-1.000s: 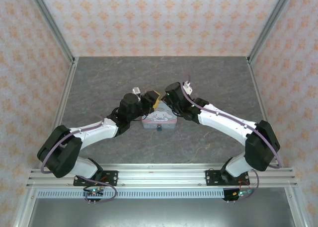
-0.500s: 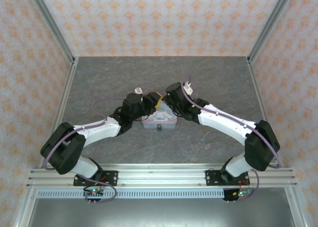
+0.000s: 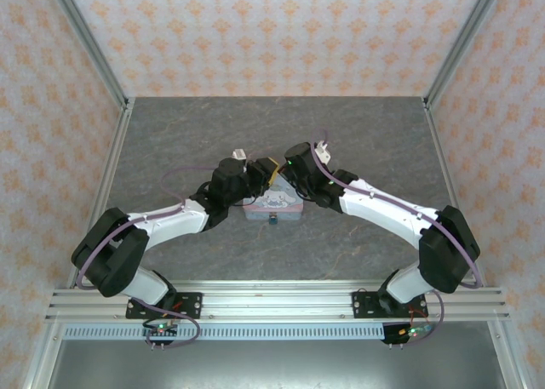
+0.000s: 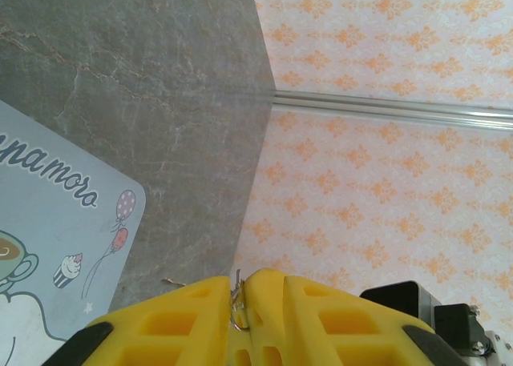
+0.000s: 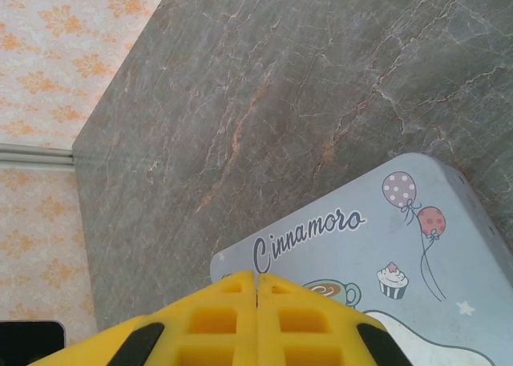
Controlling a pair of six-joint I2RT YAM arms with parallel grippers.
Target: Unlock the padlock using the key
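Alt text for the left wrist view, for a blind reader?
The yellow fingers of the left gripper nearly meet at the bottom edge, a thin metal wire visible in the slit between them. Beyond lie a pale blue cartoon tin at left, the grey marble table and an orange-patterned wall.

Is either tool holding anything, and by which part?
Left tool is still closing on a thin metal piece, probably the key, in its jaws; which part cannot be told. Right tool is shut, holding that piece at its fingertips.

Teal padlock [image 3: 272, 221] fronting tin [image 3: 285, 208] (key [image 4: 238, 308] pinched)
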